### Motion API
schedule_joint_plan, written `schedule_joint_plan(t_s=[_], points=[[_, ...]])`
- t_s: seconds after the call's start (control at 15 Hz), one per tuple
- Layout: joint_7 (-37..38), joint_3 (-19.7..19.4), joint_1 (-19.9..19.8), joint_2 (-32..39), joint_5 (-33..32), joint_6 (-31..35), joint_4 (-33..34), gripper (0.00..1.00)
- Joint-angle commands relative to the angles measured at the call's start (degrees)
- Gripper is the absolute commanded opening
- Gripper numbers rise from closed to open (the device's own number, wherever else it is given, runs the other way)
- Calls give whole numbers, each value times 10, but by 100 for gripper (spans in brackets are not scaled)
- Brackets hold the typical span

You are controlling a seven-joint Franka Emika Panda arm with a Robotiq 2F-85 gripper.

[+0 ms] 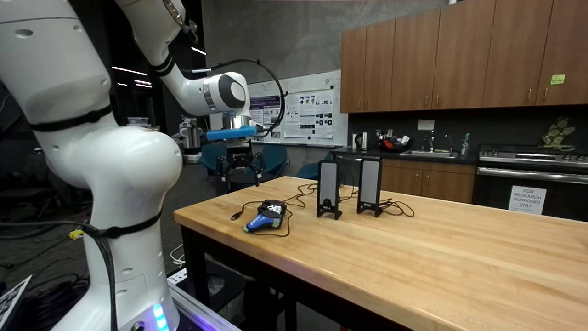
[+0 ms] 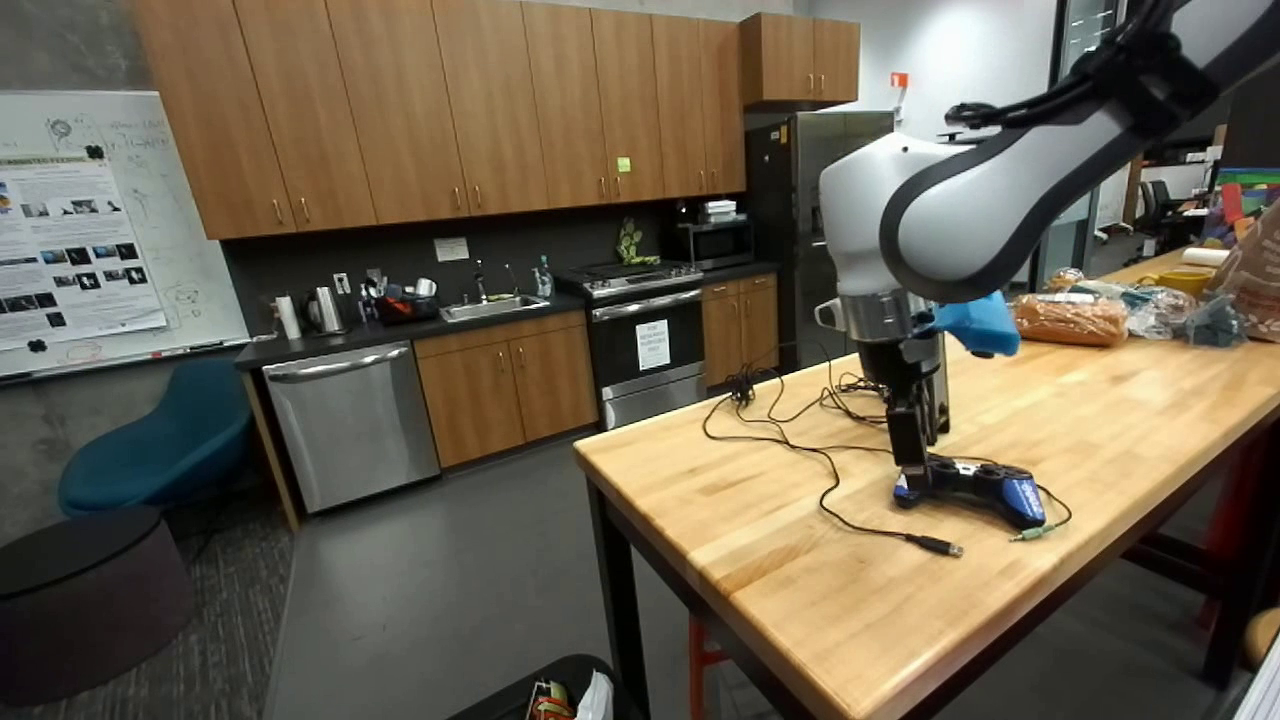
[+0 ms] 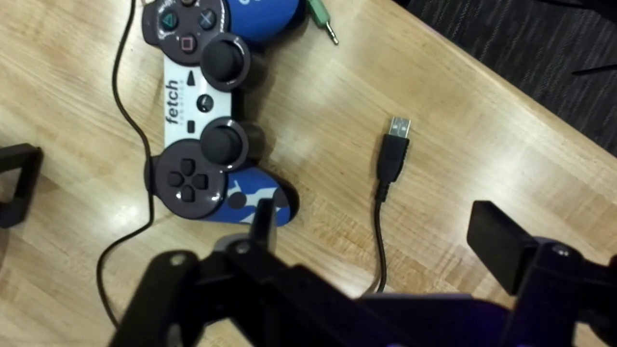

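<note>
The two-fingered gripper (image 3: 381, 231) hangs above the wooden tabletop (image 1: 436, 257), its jaws spread wide. As seen from the wrist, a black USB plug (image 3: 393, 156) lies on the wood just ahead of the gap between the fingertips (image 3: 500, 245), and its lead (image 3: 380, 241) runs back into that gap. A wired game controller (image 3: 219, 108) rests face up near the tabletop's end; in the wrist view a fingertip overlaps the edge of one blue grip (image 3: 250, 195), while an exterior view shows the gripper apart from the controller. The controller's white centre panel (image 3: 195, 103) reads "fetch" in bold type, with a fainter word, apparently "robotics", beneath; its round buttons carry a green triangle, a blue cross and a pink square. A green audio plug (image 3: 319, 12) lies beside the other blue grip. Two upright speakers (image 1: 328, 181) stand farther along the tabletop, each marked "DELL" at the foot of its grey face. Behind, a paper sign (image 1: 527, 199) on the oven door (image 1: 491, 195) reads "FOR RESEARCH PURPOSES ONLY". A yellow-green note (image 1: 557, 79) on an upper cabinet (image 1: 565, 50) and the posters (image 1: 308, 115) on the whiteboard (image 1: 340, 115) bear writing too small to read.
</note>
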Motion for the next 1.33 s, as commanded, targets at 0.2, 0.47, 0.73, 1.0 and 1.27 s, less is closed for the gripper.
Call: schedule_joint_plan(t_s=[0.2, 0.47, 0.73, 1.0, 1.27], points=[[-72, -17, 17, 14, 53, 49, -34, 100], [-96, -22, 22, 17, 81, 63, -56, 100], [-117, -27, 22, 26, 93, 77, -68, 100], [-136, -30, 24, 44, 102, 88, -66, 100], [-150, -31, 22, 62, 108, 98, -66, 100]])
